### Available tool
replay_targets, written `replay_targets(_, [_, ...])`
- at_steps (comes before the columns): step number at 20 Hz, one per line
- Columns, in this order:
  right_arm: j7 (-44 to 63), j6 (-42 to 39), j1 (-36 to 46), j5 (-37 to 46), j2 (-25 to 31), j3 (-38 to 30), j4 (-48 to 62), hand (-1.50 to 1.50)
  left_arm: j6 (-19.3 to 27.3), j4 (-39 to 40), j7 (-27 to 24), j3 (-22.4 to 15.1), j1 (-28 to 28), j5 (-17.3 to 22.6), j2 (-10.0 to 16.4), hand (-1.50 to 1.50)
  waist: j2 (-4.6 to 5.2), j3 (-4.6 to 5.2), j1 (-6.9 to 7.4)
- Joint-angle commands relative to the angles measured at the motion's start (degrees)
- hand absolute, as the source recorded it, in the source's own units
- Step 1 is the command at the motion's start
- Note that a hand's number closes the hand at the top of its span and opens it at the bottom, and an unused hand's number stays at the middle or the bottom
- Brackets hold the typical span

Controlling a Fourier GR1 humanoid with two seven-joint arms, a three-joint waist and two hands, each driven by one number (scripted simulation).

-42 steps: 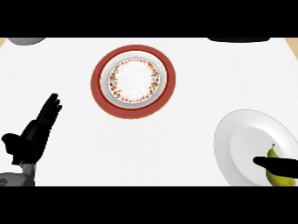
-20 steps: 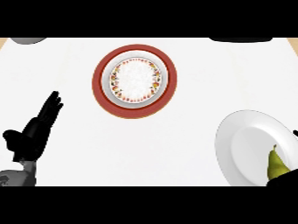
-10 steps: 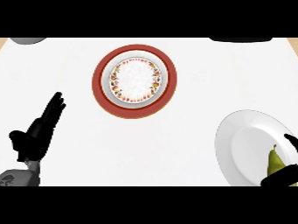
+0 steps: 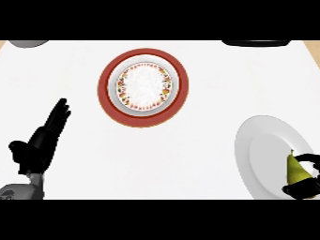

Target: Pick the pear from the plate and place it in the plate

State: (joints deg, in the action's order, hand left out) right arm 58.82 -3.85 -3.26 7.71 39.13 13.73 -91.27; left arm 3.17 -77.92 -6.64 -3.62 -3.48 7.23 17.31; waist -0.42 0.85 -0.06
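Since the earlier frames, the right hand (image 4: 309, 188) has been brought in over the white plate (image 4: 265, 149), and its fingers are now curled around the pear (image 4: 296, 169). One finger is hooked over the fruit's outer side and the thumb is tucked under its broad end, so the pear is pinched between them. The pear is seen over the near right part of the white plate, with its narrow end pointing away from the robot. Whether it has been raised off the plate's surface cannot be told.

The white plate lies to the lower right of the red-rimmed plate (image 4: 145, 119), well apart from it, on the white counter (image 4: 190, 154). The red-rimmed plate carries a smaller patterned plate (image 4: 145, 84) at its centre.

The left hand (image 4: 41, 143) is held to the lower left of the red-rimmed plate, apart from it, with its fingers straight and pressed together and its thumb set out to the side; nothing is held in it. It has shifted only slightly.

A grey object (image 4: 29, 43) is cut off beyond the red-rimmed plate to its upper left, and a black one (image 4: 255, 43) to its upper right.
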Motion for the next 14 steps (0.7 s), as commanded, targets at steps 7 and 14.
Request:
replay_targets(7, [-4.3,-0.6,-0.3,4.2,-4.5,1.2,1.8,1.50,-1.7,1.7,-0.5,1.0,-0.3,-0.7,-0.4,0.00,0.45,-0.84,-0.02])
replay_targets(14, [11.4,15.8,-2.2,28.6,-10.8,10.2,-14.1,1.50,-1.6,0.7,-1.0,1.6,2.0,-0.7,-0.1,0.00,-0.42,-0.50,-1.25])
